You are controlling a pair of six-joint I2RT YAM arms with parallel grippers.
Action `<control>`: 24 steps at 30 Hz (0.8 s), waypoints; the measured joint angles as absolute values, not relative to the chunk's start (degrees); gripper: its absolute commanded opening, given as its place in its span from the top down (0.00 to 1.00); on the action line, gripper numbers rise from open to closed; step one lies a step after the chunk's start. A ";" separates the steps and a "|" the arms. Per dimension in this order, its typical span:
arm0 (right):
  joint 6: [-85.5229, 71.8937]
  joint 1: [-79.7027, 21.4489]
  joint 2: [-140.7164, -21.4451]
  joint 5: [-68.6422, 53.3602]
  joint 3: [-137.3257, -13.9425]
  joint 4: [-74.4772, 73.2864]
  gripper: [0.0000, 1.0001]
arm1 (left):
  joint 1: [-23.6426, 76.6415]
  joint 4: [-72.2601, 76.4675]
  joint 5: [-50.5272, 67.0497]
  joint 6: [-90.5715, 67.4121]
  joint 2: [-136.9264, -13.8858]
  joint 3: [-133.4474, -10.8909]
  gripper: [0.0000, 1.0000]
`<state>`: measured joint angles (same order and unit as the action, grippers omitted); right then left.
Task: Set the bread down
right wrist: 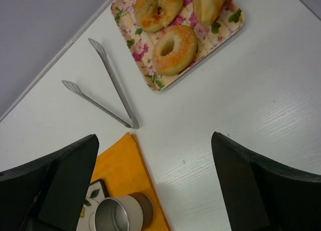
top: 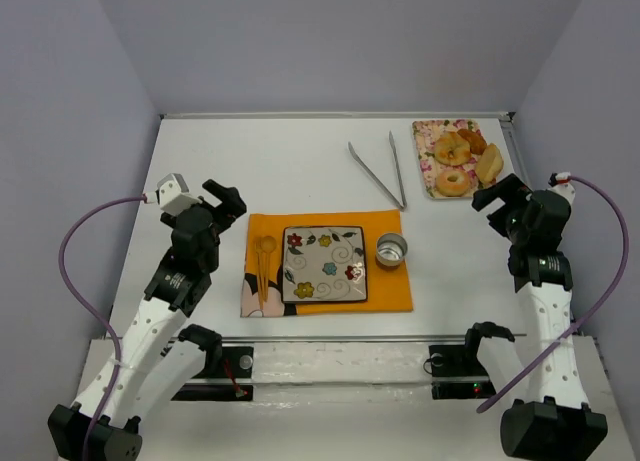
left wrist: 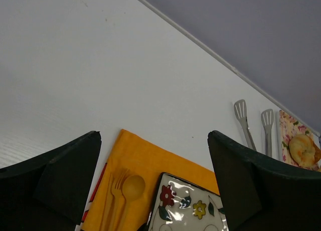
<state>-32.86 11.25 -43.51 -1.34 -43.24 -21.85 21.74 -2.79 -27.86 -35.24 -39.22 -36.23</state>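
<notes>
**Items on white table (top: 300, 151): bread (top: 451, 149) on tray, both arms waiting**

1. The bread is lying on a floral tray (top: 424, 133) at the far right corner of the table. Four pieces are showing: a ring-shaped bagel (right wrist: 175, 49) is sitting at the tray's near end, and three more are crowding the far end, touching one another.
2. Metal tongs (top: 380, 171) are lying just left of the tray, with their arms spreading toward the far edge.
3. An orange placemat (top: 390, 291) is covering the middle of the table.
4. A square flower-patterned plate (top: 324, 265) is resting in the middle of the placemat, with nothing lying on it.
5. A small metal cup (top: 391, 249) is standing on the placemat just right of the plate.
6. A yellow spoon (top: 266, 247) and fork (left wrist: 111, 203) are lying side by side on the placemat left of the plate.
7. The left gripper (top: 225, 199) is hovering near the placemat's left far corner, fingers spread wide and gripping nothing.
8. The right gripper (top: 497, 194) is hovering just beside the tray's near right corner, fingers likewise spread wide and gripping nothing, not touching the bread.
</notes>
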 measured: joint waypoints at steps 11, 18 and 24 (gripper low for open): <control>-26.68 11.09 -49.95 -9.76 -44.07 -18.87 0.00 | 21.74 -2.76 -27.88 -35.24 -39.86 -36.23 0.01; -18.81 -0.45 -61.08 -11.16 -52.07 -17.58 0.00 | 21.74 -2.79 -27.97 -35.22 -41.85 -36.23 0.01; -11.33 -10.11 -79.42 -8.47 -66.43 -16.05 0.00 | 21.74 -2.79 -28.18 -35.18 -42.26 -36.23 0.01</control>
<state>-11.33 -10.11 -79.42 -8.47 -66.43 -16.05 21.74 -2.79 -28.18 -35.18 -42.26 -36.23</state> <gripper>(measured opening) 0.996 0.990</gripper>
